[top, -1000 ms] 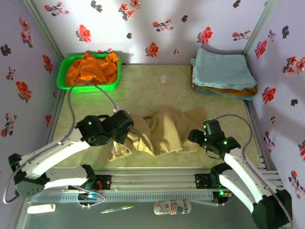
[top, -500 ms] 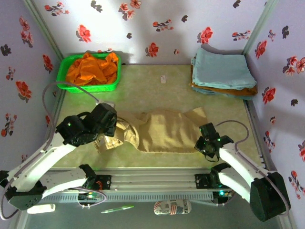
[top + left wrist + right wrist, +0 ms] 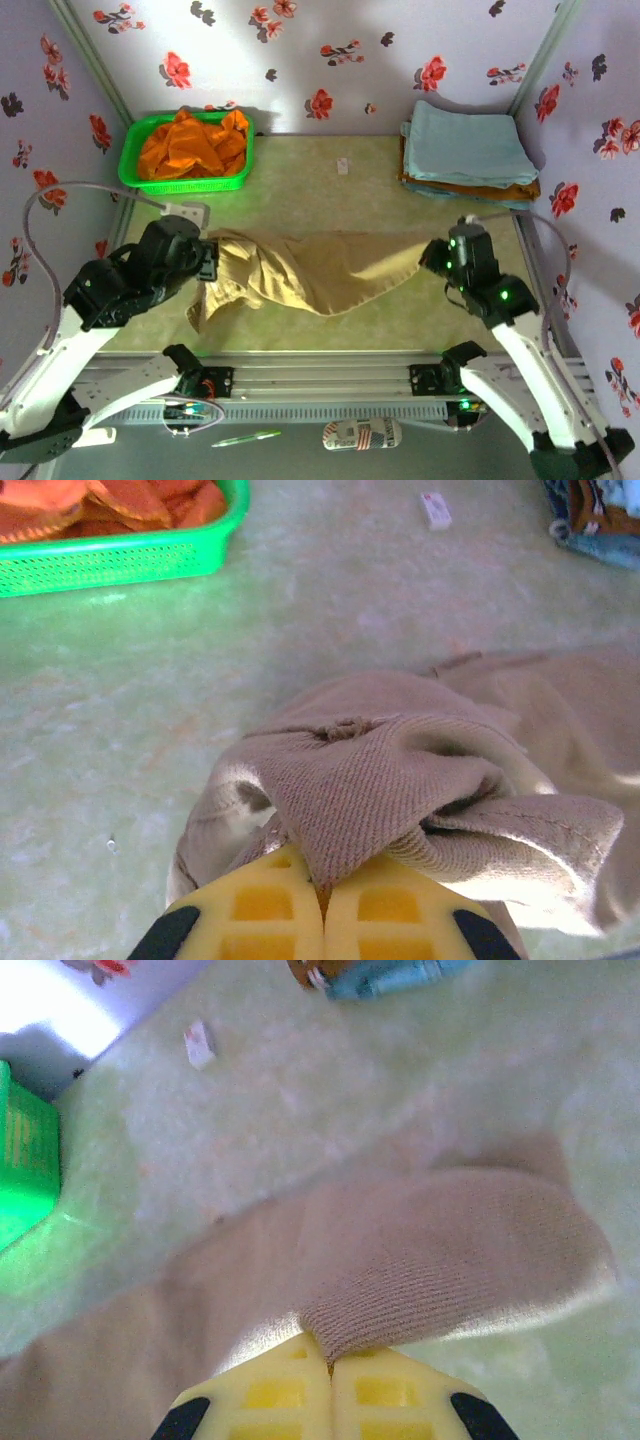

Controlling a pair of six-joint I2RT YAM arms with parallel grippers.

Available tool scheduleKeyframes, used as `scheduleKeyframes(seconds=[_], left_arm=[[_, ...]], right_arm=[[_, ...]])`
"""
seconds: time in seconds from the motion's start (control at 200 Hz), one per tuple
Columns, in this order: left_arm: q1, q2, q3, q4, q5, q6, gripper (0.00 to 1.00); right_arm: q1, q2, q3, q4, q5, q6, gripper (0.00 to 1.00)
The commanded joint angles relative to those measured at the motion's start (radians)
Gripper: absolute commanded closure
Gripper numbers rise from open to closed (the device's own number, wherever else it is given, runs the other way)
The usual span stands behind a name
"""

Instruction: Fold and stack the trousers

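Note:
The tan trousers [image 3: 310, 272] hang stretched across the middle of the table between my two arms. My left gripper [image 3: 212, 262] is shut on their bunched left end; in the left wrist view a fold of the trousers [image 3: 380, 790] is pinched between the yellow pads of the left gripper [image 3: 322, 888]. My right gripper [image 3: 432, 252] is shut on their right end, where a tan cloth corner of the trousers [image 3: 450, 1250] runs into the closed pads of the right gripper [image 3: 331, 1363]. The middle of the cloth sags toward the table.
A green basket [image 3: 135, 170] with an orange garment [image 3: 192, 142] sits at the back left. A folded pile topped by pale blue cloth [image 3: 470, 150] lies at the back right. A small white tag [image 3: 343, 166] lies on the table [image 3: 300, 190]. Flowered walls close three sides.
The right gripper has shut on the trousers' right end. Both arms have moved apart and lifted, pulling the crumpled trousers out into a long band.

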Motion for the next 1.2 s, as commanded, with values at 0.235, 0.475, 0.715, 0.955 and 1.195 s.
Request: scheduleKeyframes(seconds=[0.235,0.475,0.715,0.955,1.195], left_arm=[[0.645,0.138,-0.115,0.363,0.402,-0.074,1.00],[0.833,0.332,-0.246,0.530,0.541,-0.153,0.85],[0.884,0.346,-0.286,0.523,0.544,-0.131,0.12],[0.734,0.070,-0.451,0.421,0.488,-0.129,0.02],[0.579,-0.068,-0.776,0.463,0.357,-0.279,0.08]], right_arm=[[-0.147,0.806,0.604,0.209,-0.153,-0.188,1.00],[-0.138,1.247,0.953,0.070,-0.262,-0.201,0.79],[-0.096,1.054,0.766,0.138,-0.245,-0.218,0.43],[0.087,0.729,0.275,0.238,-0.178,-0.185,0.33],[0.222,0.559,-0.071,0.318,-0.222,-0.062,0.29]])
